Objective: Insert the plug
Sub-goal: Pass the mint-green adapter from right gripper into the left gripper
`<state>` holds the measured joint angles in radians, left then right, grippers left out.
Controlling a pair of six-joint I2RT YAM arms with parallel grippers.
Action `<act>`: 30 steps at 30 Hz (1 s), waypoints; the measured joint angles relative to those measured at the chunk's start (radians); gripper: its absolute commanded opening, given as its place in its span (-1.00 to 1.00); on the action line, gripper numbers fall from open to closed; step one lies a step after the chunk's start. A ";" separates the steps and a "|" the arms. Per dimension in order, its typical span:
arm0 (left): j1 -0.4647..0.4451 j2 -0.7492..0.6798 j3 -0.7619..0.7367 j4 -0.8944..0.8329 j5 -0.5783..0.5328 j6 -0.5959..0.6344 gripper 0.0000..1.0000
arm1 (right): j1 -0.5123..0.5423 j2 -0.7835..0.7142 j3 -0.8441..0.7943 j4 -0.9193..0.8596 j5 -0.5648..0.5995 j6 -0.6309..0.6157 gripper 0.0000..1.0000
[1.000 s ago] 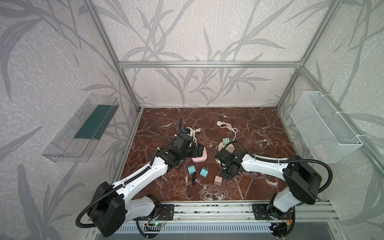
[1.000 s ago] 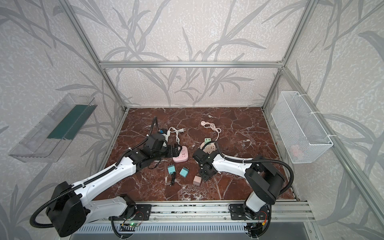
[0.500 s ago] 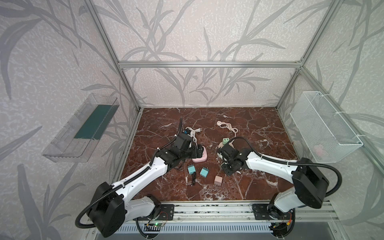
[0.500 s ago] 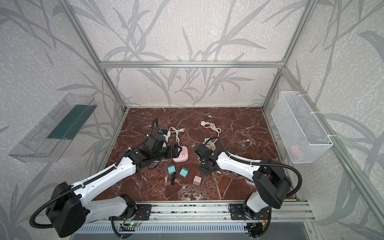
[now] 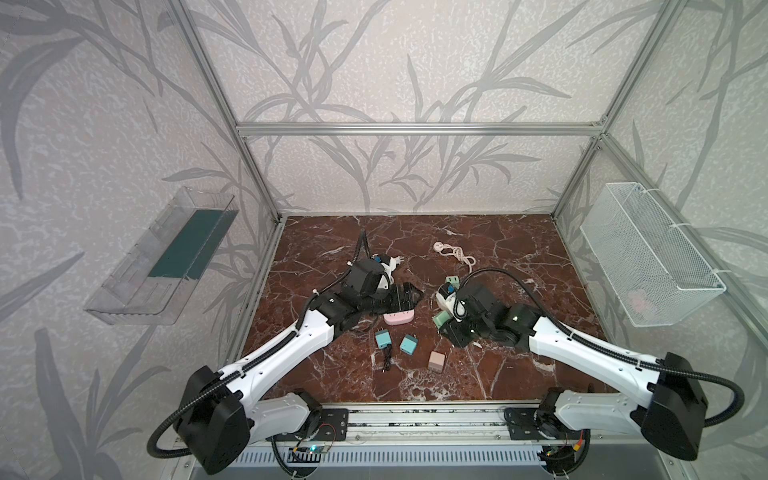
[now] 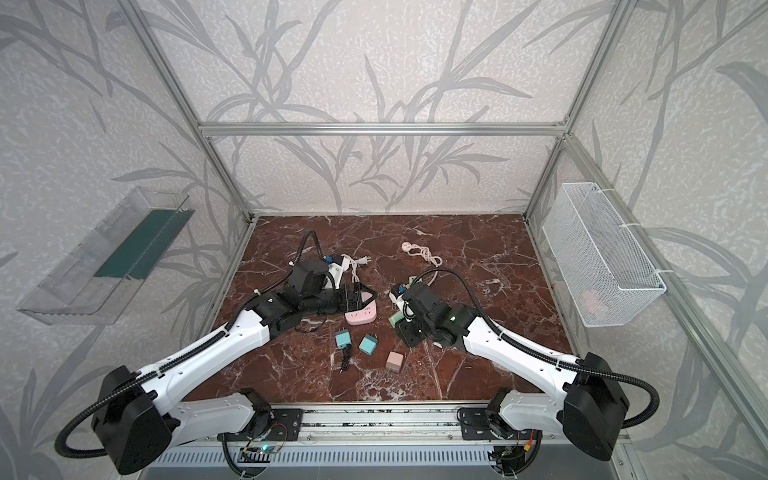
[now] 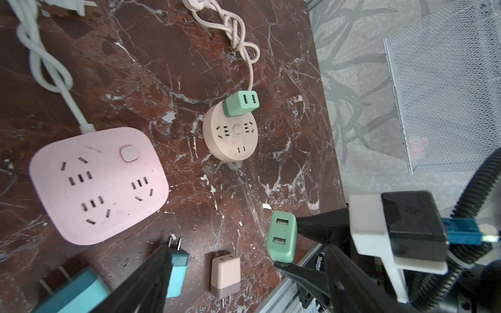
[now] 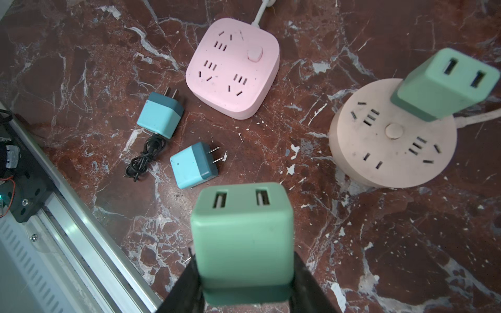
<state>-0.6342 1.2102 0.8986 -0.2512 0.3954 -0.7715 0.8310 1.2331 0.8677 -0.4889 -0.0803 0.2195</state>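
My right jaws are clenched on the green plug [image 8: 241,238], pinching its two sides, with the USB ports facing away from the wrist. The round socket block [image 8: 393,151] sits on the bench [image 8: 406,244] just ahead of those jaws. It is apart from the plug and carries a second green charger [image 8: 444,84] in one outlet. My left jaws stand released, spread wide with nothing between them, over the edge of the pink power strip [image 6: 362,313]. A first blue charger [image 8: 158,118], a second blue charger [image 8: 193,165] and a pink charger [image 7: 225,273] lie nearby.
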 measured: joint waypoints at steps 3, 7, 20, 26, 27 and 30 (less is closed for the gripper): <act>-0.016 0.009 0.000 0.017 0.015 -0.026 0.63 | 0.000 -0.006 0.001 0.008 -0.006 0.000 -1.00; -0.037 0.020 -0.002 0.030 0.020 -0.046 0.58 | 0.000 -0.006 0.001 0.017 -0.011 0.002 -1.00; -0.074 0.072 -0.013 0.073 0.026 -0.083 0.34 | 0.000 -0.006 0.045 0.048 -0.037 0.019 -1.00; -0.080 0.101 -0.013 0.116 0.040 -0.099 0.26 | 0.000 -0.005 0.053 0.056 -0.046 0.019 -1.00; -0.082 0.105 -0.013 0.120 0.043 -0.101 0.26 | 0.000 -0.005 0.053 0.057 -0.048 0.019 -1.00; -0.087 0.116 -0.013 0.132 0.050 -0.103 0.22 | 0.000 -0.003 0.053 0.058 -0.052 0.019 -1.00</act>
<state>-0.7208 1.3262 0.8852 -0.1188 0.4450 -0.8749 0.8310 1.2297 0.9211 -0.4313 -0.1322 0.2386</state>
